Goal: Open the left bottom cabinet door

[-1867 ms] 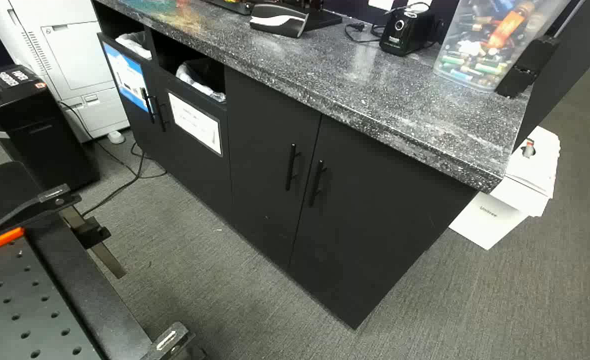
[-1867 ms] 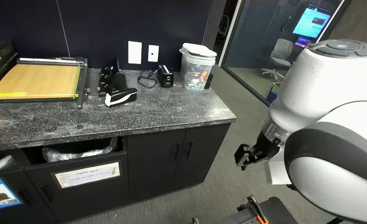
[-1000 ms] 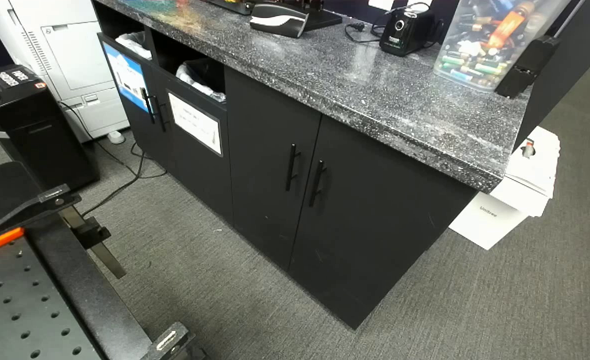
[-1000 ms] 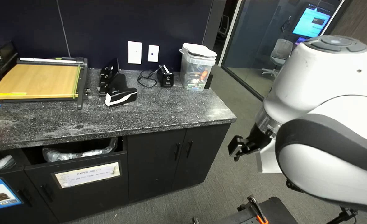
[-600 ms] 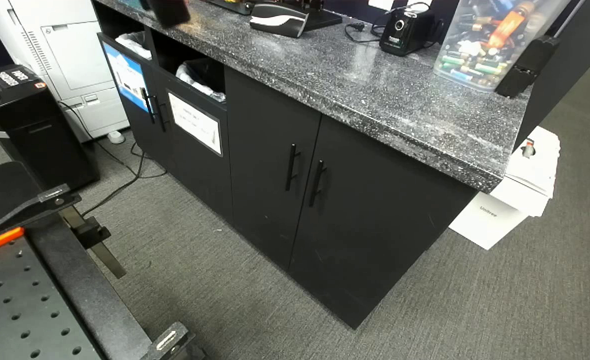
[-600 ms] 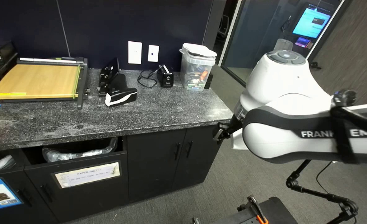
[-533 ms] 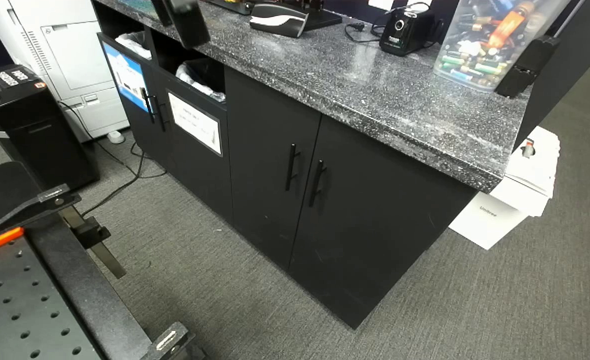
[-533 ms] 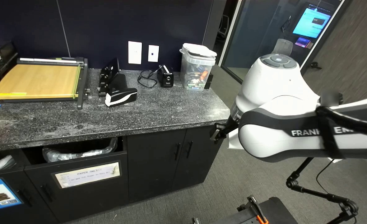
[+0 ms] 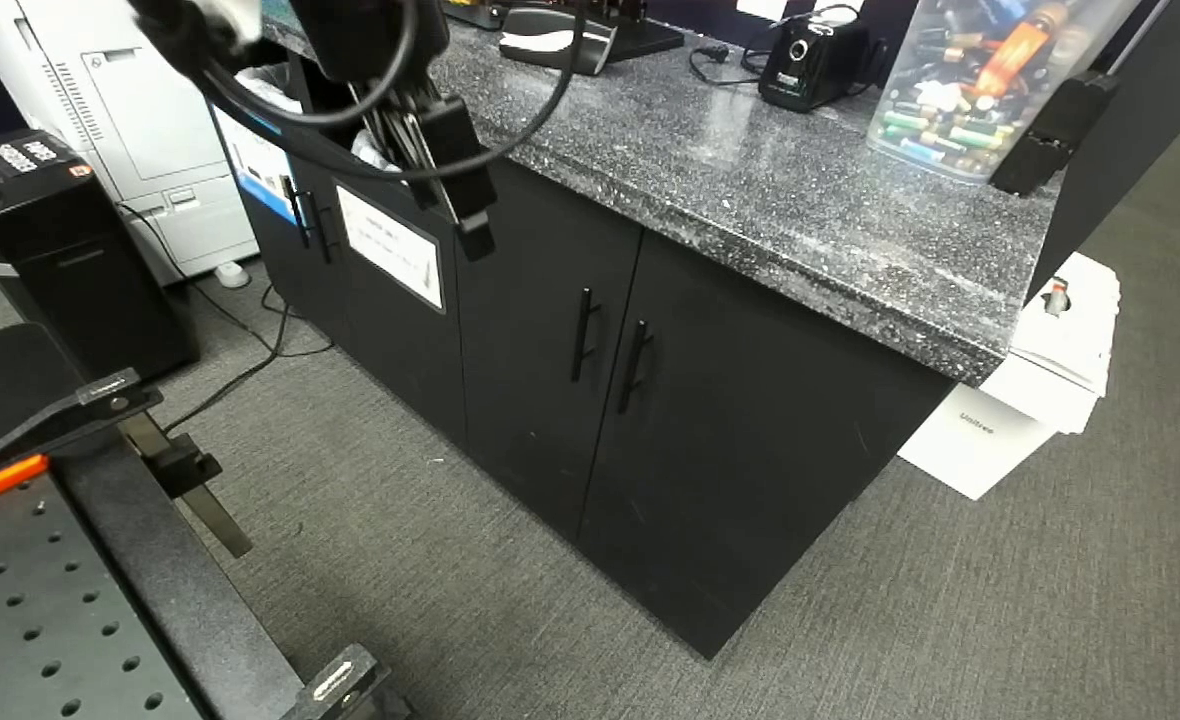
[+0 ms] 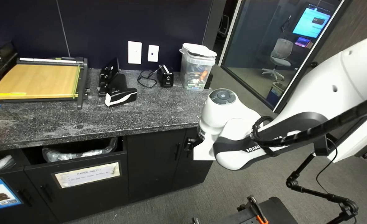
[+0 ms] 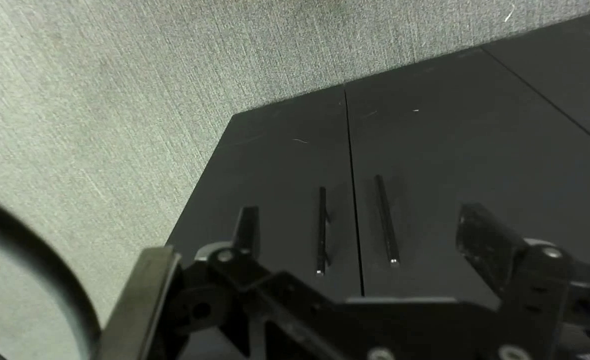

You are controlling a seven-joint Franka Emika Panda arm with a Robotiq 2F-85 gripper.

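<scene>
End effector [image 11: 365, 237] released, jaws well apart, holding nothing; spread is likely meant to straddle the bar handle [image 11: 386, 219] mid-frame in the wrist view. Left bottom cabinet door [image 9: 533, 350] sits closed near frame center in an exterior view. Neighboring handle [image 11: 321, 230] is just beside, so aim probably matters.

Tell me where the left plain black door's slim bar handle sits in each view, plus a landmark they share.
In an exterior view: slim black bar handle, near the centre.
In an exterior view: handle, below centre.
Wrist view: handle, lower right of centre.
Shared landmark: the thin, straight, dark door seam, right of the handle in both exterior views, left in the upside-down wrist view.
</scene>
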